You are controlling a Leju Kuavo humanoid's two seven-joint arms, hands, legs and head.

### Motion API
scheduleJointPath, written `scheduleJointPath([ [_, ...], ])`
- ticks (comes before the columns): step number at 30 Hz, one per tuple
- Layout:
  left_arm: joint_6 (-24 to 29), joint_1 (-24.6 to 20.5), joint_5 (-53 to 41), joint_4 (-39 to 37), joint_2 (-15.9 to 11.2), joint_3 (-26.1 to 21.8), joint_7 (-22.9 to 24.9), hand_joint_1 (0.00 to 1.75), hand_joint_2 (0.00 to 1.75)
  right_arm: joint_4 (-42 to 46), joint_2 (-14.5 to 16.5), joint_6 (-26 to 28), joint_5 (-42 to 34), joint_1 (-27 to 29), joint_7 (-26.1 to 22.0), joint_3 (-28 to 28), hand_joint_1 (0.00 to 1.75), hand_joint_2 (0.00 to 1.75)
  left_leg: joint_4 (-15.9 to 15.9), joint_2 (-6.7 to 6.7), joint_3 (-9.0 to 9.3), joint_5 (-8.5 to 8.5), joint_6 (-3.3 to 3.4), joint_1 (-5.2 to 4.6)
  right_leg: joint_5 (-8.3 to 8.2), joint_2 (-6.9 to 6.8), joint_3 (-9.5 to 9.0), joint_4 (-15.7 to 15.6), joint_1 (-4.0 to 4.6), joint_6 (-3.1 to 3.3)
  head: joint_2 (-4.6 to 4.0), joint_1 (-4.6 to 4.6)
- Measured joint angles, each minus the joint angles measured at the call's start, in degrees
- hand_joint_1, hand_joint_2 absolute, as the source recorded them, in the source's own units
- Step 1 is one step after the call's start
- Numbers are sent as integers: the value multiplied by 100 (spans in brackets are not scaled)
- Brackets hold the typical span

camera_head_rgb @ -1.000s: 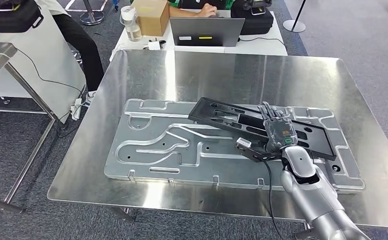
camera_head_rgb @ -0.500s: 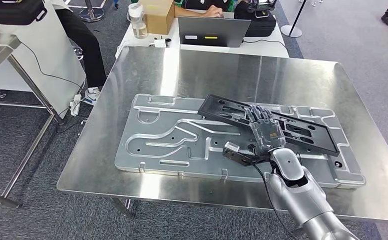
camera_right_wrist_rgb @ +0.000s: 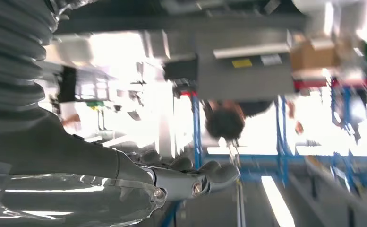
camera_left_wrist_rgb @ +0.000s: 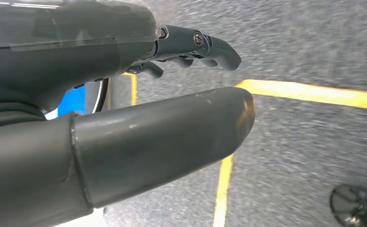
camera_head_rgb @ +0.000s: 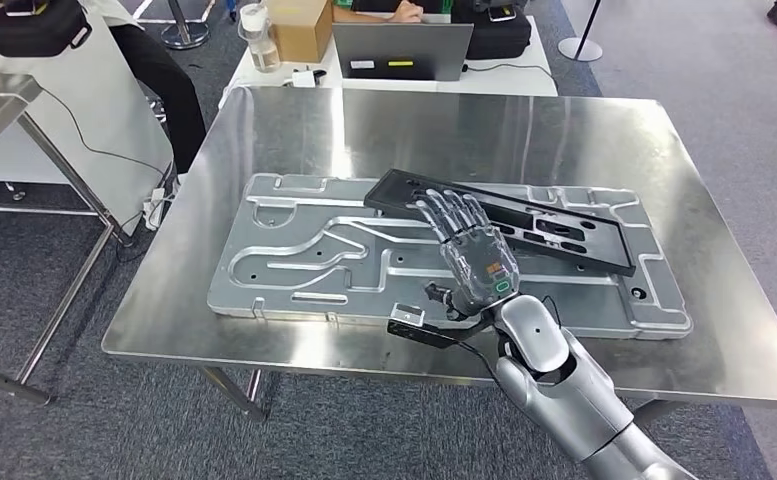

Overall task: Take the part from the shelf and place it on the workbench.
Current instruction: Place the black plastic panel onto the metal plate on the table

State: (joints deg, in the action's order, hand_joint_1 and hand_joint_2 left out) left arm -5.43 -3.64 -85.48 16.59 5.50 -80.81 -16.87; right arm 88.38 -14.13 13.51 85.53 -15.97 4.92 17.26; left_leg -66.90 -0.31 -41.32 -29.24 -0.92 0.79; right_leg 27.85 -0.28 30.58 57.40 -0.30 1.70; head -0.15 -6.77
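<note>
Head view: the black part [camera_head_rgb: 504,212] lies flat on the grey metal plate [camera_head_rgb: 304,265], which rests on the steel workbench [camera_head_rgb: 584,130]. The part runs from about ten o'clock to four o'clock across the plate's far half, its right end short of the plate's right rim. The right hand [camera_head_rgb: 469,250] hovers over the part's near edge with its fingers spread and nothing in them; whether the fingertips touch the part I cannot tell. Bare bench lies at twelve o'clock and three o'clock of the plate. At twelve o'clock, past the bench's far edge, stand a laptop [camera_head_rgb: 401,50] and a cardboard box [camera_head_rgb: 299,27].

Left wrist view: the left hand [camera_left_wrist_rgb: 124,94] hangs over grey carpet with yellow lines [camera_left_wrist_rgb: 313,94], fingers apart, holding nothing.

Right wrist view: the right hand's fingers [camera_right_wrist_rgb: 191,177] stretch out apart, against a blurred bright room.
</note>
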Motion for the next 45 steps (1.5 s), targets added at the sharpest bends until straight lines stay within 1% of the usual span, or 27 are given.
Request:
scheduleJointPath([
  [1, 1, 0, 1, 0, 1, 0, 1, 0, 0, 101, 26, 128, 72, 2, -1, 84, 0, 0, -375, 1, -64, -217, -12, 0, -58, -8, 78, 8, 12, 15, 0, -1],
  [2, 2, 0, 1, -1, 1, 0, 2, 0, 0, 196, 49, 239, 134, 4, -2, 165, 0, 0, -665, 2, -77, -296, -20, -1, -116, -12, 159, 17, 26, 21, 0, -1],
  [4, 3, -1, 2, -3, 3, 0, 2, 0, 0, 360, 83, 356, 204, 7, -3, 315, 0, 0, -698, 2, 161, -75, -7, -3, -219, -12, 322, 55, 50, 20, 0, 0],
  [6, 3, -11, 5, -4, 5, 0, 2, 0, 0, 499, 119, 410, 226, 12, -31, 428, 0, 0, -25, 0, 730, 122, 55, -25, -286, -13, 460, 118, 71, 4, 0, 1],
  [8, 5, -25, 18, -5, 5, 0, 2, 0, 0, 677, 156, 542, 215, 22, -122, 568, 0, 0, 680, -2, 1204, 23, 119, -58, -340, -24, 536, 174, 82, -37, 0, -1],
  [9, 6, -30, 28, -5, 6, 1, 3, 0, 0, 782, 174, 612, 183, 33, -181, 671, 0, 0, 858, -2, 1302, -40, 144, -75, -374, -30, 554, 181, 79, -67, 0, -1],
  [11, 7, -32, 52, -10, 20, 1, 5, 0, 0, 1002, 211, 682, 63, 106, -279, 941, 0, 0, 962, 13, 1295, 6, 195, -66, -419, -27, 570, 185, 71, -129, 0, 0],
  [12, 7, -34, 63, -15, 30, 1, 7, 0, 0, 1105, 227, 677, -4, 166, -293, 1085, 0, 0, 987, 25, 1269, 61, 235, -50, -348, -13, 597, 230, 69, -160, 0, -3],
  [14, 9, -41, 98, -24, 52, -1, 10, 0, 0, 1277, 249, 658, -133, 318, -243, 1351, 0, 0, 1025, 56, 1177, 187, 314, -15, 75, 14, 723, 599, 42, -219, 0, -8],
  [16, 11, -37, 140, -24, 62, -9, 11, 0, 0, 1359, 259, 660, -233, 537, -152, 1565, 0, 0, 1017, 65, 1034, 296, 345, -12, 574, 22, 891, 1260, -7, -275, 0, -8],
  [17, 11, -31, 154, -24, 68, -14, 11, 0, 0, 1369, 259, 670, -266, 672, -123, 1660, 0, 0, 1006, 66, 953, 349, 336, -8, 679, 22, 930, 1540, -34, -303, 0, -9],
  [18, 12, -23, 164, -24, 73, -19, 11, 0, 0, 1372, 259, 685, -285, 789, -108, 1743, 0, 0, 986, 67, 866, 399, 318, -2, 656, 21, 901, 1674, -60, -328, 0, -8],
  [19, 13, -16, 167, -24, 79, -22, 11, 0, 0, 1375, 259, 701, -297, 878, -101, 1813, 0, 0, 956, 71, 772, 445, 293, 9, 527, 20, 781, 1621, -86, -351, 0, -8],
  [21, 14, -14, 168, -24, 87, -24, 11, 0, 0, 1381, 259, 743, -301, 939, -100, 1887, 0, 0, 874, 86, 610, 509, 228, 38, 247, 17, 298, 952, -125, -396, 0, -8],
  [23, 21, -22, 172, -24, 90, -24, 11, 0, 0, 1393, 259, 766, -326, 990, -98, 1935, 0, 0, 817, 94, 512, 572, 146, 46, 231, 30, -116, 279, -105, -381, 0, -9],
  [25, 29, -24, 197, -24, 91, -26, 12, 0, 0, 1408, 265, 738, -436, 1098, -109, 1963, 0, 0, 827, 90, 486, 659, 63, 39, 273, 44, -181, 90, -60, -301, 0, -8],
  [27, 31, -13, 251, -24, 93, -43, 17, 0, 0, 1412, 299, 714, -732, 1289, -143, 1958, 0, 0, 852, 78, 464, 718, -7, 56, 202, 30, -110, 82, -55, -198, 0, -8],
  [29, 29, 5, 321, -24, 99, -85, 24, 0, 0, 1371, 383, 790, -1153, 1615, -162, 1878, 0, 0, 640, 67, 375, 428, -50, 73, 96, 3, -28, 59, -54, -78, 0, -7],
  [31, 28, 19, 395, -24, 104, -135, 20, 0, 0, 1240, 485, 971, -1629, 1987, -162, 1707, 0, 0, 39, 65, 225, -147, -62, 70, -2, -17, 81, 56, -30, -5, 0, -5],
  [33, 16, 31, 477, -23, 111, -188, -4, 0, 0, 936, 590, 1222, -2278, 2356, -274, 1415, 0, 0, -594, 66, 151, -474, -50, 55, -91, -31, 223, 73, 17, 21, 0, -5],
  [34, 9, 36, 518, -21, 119, -220, -19, 0, 0, 709, 665, 1334, -2622, 2552, -381, 1193, 0, 0, -715, 65, 217, -470, -27, 42, -134, -37, 297, 87, 45, 30, 0, -6],
  [35, 3, 41, 551, -16, 131, -251, -28, 0, 0, 463, 755, 1416, -2894, 2733, -534, 935, 0, 0, -598, 63, 390, -351, 13, 22, -168, -43, 360, 101, 71, 35, 0, -5],
  [37, 1, 51, 586, 7, 149, -296, -37, 0, 0, -32, 964, 1485, -3168, 3003, -877, 378, 0, 0, 159, 40, 965, -124, 175, -37, -232, -44, 451, 126, 106, 40, 0, -8],
  [39, 1, 54, 599, 44, 169, -314, -42, 0, 0, -445, 1158, 1472, -3217, 3132, -1135, -102, 0, 0, 877, 11, 1415, -106, 305, -100, -307, -38, 502, 133, 97, 9, 0, -10],
  [40, 1, 52, 609, 58, 177, -323, -44, 0, 0, -622, 1253, 1408, -3229, 3170, -1203, -307, 0, 0, 1029, 2, 1488, -133, 335, -127, -353, -38, 515, 120, 71, -23, 0, -7],
  [43, -3, 49, 640, 78, 208, -373, -48, 0, 0, -1292, 1527, 1013, -3261, 3207, -1439, -1008, 0, 0, 1231, 13, 1486, 60, 369, -139, -422, -8, 527, 59, 51, -133, 0, -5],
  [45, -11, 37, 648, 95, 235, -400, -46, 0, 0, -2058, 1718, 827, -3186, 3128, -1720, -1752, 0, 0, 1339, 41, 1403, 223, 408, -88, -48, 24, 617, 324, 44, -194, 0, -9],
])
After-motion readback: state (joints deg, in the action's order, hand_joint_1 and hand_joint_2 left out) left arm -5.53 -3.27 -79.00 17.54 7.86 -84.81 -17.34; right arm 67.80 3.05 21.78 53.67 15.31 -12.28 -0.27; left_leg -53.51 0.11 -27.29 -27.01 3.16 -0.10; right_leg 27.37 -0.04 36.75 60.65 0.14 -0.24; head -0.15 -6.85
